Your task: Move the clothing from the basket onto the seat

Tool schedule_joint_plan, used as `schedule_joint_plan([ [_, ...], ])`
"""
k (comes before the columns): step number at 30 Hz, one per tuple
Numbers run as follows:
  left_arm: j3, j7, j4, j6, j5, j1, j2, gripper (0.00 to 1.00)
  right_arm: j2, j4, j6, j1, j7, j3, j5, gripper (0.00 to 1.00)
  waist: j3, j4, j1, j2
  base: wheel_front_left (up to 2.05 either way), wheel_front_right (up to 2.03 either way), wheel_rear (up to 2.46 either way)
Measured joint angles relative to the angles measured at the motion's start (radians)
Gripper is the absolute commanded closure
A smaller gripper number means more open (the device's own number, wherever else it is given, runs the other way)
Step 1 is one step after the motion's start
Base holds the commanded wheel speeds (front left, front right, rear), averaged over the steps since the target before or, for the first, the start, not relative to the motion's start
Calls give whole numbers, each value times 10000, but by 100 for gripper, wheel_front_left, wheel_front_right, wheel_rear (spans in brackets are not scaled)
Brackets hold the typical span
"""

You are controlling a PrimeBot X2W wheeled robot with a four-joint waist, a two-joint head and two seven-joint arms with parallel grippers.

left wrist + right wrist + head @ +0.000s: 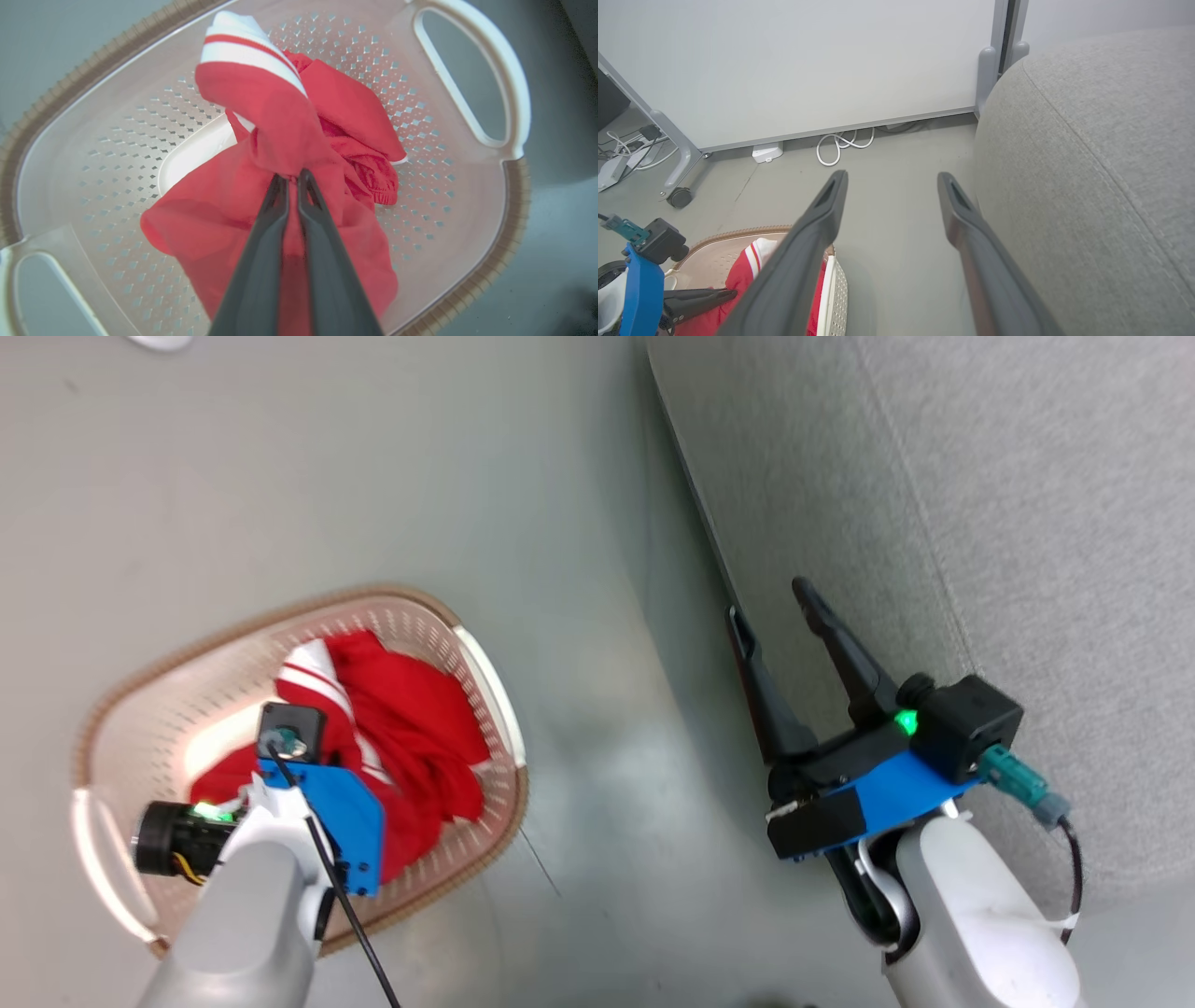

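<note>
Handling: the clothing [280, 135] looks light, limp and soft. I judge it will drape and trail when lifted, cannot break, and is not slippery.
Where to grip: a gathered fold near the middle of the heap should hold in a narrow pinch. The thicker striped band [243, 42] would likely give a firmer bite.
Risk: hanging ends may drag over the brown rim [516, 219], or a second piece may come up tangled with the first.
Look: bright red fabric, crumpled, with a white band crossed by a red stripe at the top and a puckered elastic hem at one side. I cannot tell where one garment ends and another begins.
Location: all of it lies inside the perforated laundry basket [117, 140], which stands on the grey floor [373, 448] beside the sofa.
Left gripper [292, 176]: fingers pressed together, with red fabric bunched between the tips.
Right gripper [770, 602]: fingers spread apart and holding nothing, in the air just beside the cushion edge.
Seat [1027, 476]: a grey woven sofa cushion with one seam, nothing on the visible part.
</note>
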Motion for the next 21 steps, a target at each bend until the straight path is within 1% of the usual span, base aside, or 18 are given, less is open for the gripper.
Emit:
schedule_joint_plan([
  [5, -73, -828, 355, -639, -405, 273, -640, 100, 8, 543, 2, 497, 0, -90, -368, 0, -1435, 384, -1, 0, 0, 0, 0],
  [10, -347, -1484, 493, -1103, -763, 384, -1143, 100, 6, 1083, 0, 1082, 6, -357, -625, 0, -2903, 803, -2, 1, 0, 0, 0],
  [15, -742, -2111, 211, -1296, -1285, 378, -1419, 100, 6, 1294, 0, 1691, 251, -483, -811, 0, -4300, 1227, -3, 1, 0, 0, 0],
  [21, -1455, -2558, -581, -1312, -2194, 268, -1465, 100, 6, 1093, 0, 2238, 685, -395, -876, 0, -5707, 1654, -4, 0, 0, 0, 0],
])
